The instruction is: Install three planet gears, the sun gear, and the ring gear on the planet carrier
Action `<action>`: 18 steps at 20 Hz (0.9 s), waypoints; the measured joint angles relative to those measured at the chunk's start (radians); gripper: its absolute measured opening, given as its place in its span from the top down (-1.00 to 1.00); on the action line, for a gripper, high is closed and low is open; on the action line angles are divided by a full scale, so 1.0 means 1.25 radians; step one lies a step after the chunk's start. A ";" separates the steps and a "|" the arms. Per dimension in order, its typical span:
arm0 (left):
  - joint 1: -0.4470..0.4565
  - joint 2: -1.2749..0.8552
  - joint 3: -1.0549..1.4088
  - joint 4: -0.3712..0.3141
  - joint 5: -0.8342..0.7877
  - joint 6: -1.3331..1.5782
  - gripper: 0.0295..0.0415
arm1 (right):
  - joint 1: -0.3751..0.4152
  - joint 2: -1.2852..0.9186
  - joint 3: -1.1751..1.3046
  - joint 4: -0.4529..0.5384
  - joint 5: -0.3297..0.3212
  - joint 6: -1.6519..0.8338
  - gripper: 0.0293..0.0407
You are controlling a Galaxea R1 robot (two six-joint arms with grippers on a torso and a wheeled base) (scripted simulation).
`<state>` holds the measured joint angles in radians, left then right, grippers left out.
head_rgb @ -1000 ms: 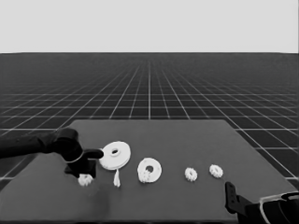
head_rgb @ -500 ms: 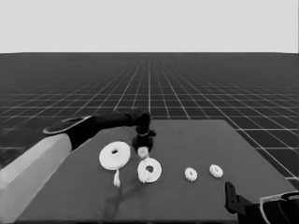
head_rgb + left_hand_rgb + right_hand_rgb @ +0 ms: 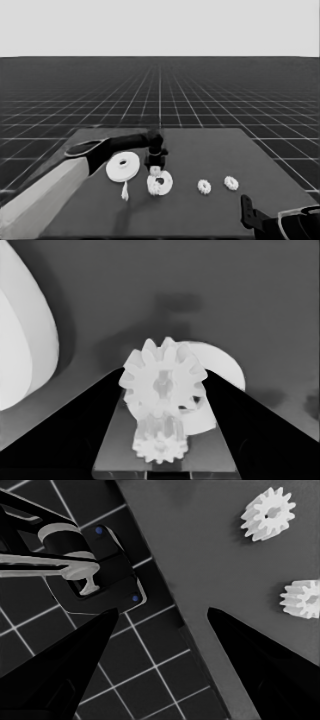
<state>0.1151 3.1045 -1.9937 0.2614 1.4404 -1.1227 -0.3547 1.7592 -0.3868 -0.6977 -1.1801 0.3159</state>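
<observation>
The left gripper's [image 3: 156, 165] fingers, pointing down from an arm reaching in from the left, clasp a small white toothed gear [image 3: 162, 380] just above the smaller white round part [image 3: 160, 183] at mid-worktop [image 3: 260, 155], the larger white round part [image 3: 123, 166] lying left of it.

I'm holding a white toothed gear [image 3: 162, 382] in my black left gripper [image 3: 155, 165], and white is showing on both round parts [image 3: 123, 167] [image 3: 160, 183] against the dark table [image 3: 210, 150]; pale grid lines are crossing the dark floor [image 3: 160, 95].

no readable text, labels or numbers
</observation>
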 joint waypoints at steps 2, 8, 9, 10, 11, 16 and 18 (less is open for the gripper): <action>0.003 0.001 -0.004 0.002 -0.002 0.002 0.72 | 0.000 0.000 0.000 0.000 0.000 0.000 -0.61; 0.004 0.002 -0.006 0.004 -0.003 0.003 -0.47 | 0.000 0.000 0.000 0.000 0.000 0.000 -0.61; 0.004 0.002 -0.006 0.004 -0.003 0.003 -0.48 | 0.000 0.000 0.000 0.000 0.000 0.000 -0.61; 0.004 0.002 -0.006 0.004 -0.003 0.003 -0.49 | 0.000 0.000 0.000 0.000 0.000 0.000 -0.61; 0.004 0.002 -0.006 0.004 -0.003 0.003 -0.49 | 0.000 0.000 0.000 0.000 0.000 0.000 -0.61; -0.067 -0.025 0.074 -0.057 0.040 -0.041 -0.49 | 0.000 0.000 0.000 0.000 0.000 0.000 -0.61; -0.096 -0.029 0.088 -0.082 0.051 -0.049 -0.49 | 0.000 0.000 0.000 0.000 0.000 0.000 -0.61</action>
<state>-0.0054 3.0678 -1.8837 0.1594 1.5041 -1.1835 -0.3547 1.7592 -0.3868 -0.6977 -1.1801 0.3159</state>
